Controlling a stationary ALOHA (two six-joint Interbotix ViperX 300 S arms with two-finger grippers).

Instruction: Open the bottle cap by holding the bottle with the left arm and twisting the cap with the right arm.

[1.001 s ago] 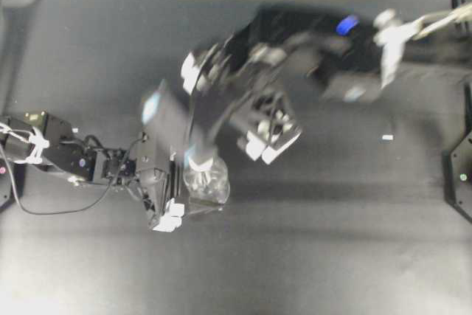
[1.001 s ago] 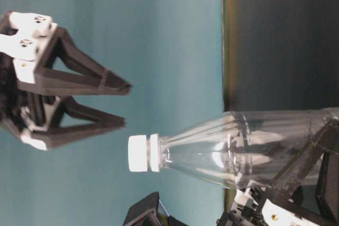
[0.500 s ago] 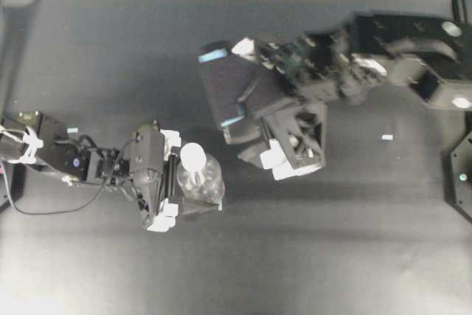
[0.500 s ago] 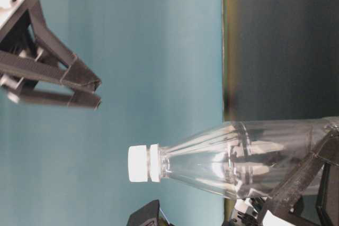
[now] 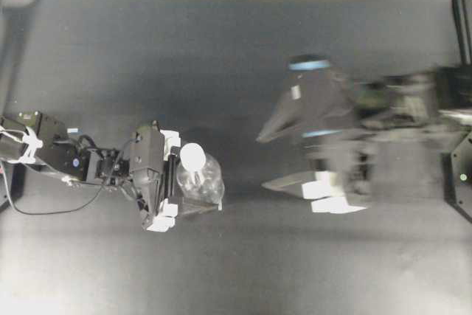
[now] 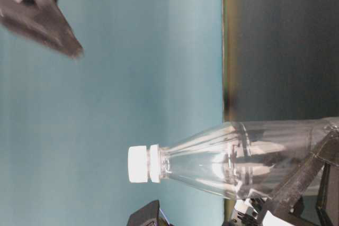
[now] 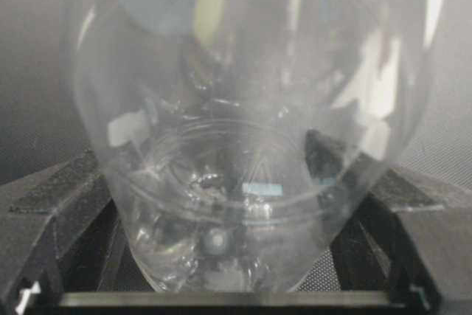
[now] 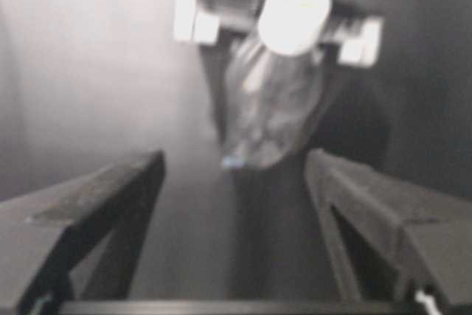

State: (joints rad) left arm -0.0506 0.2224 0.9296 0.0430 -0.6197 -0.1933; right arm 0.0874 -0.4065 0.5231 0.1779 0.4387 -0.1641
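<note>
Since a second ago your right arm (image 5: 383, 108) pulled off to the right of the overhead view, blurred, well apart from the bottle (image 5: 203, 182). Its right gripper (image 5: 276, 161) had its fingers spread with nothing between them. Your left gripper (image 5: 193, 179) kept its fingers clamped round the bottle's lower body, standing upright on the dark table (image 5: 221, 49). You left the bottle cap (image 5: 193, 156) on, white, untouched.
</note>
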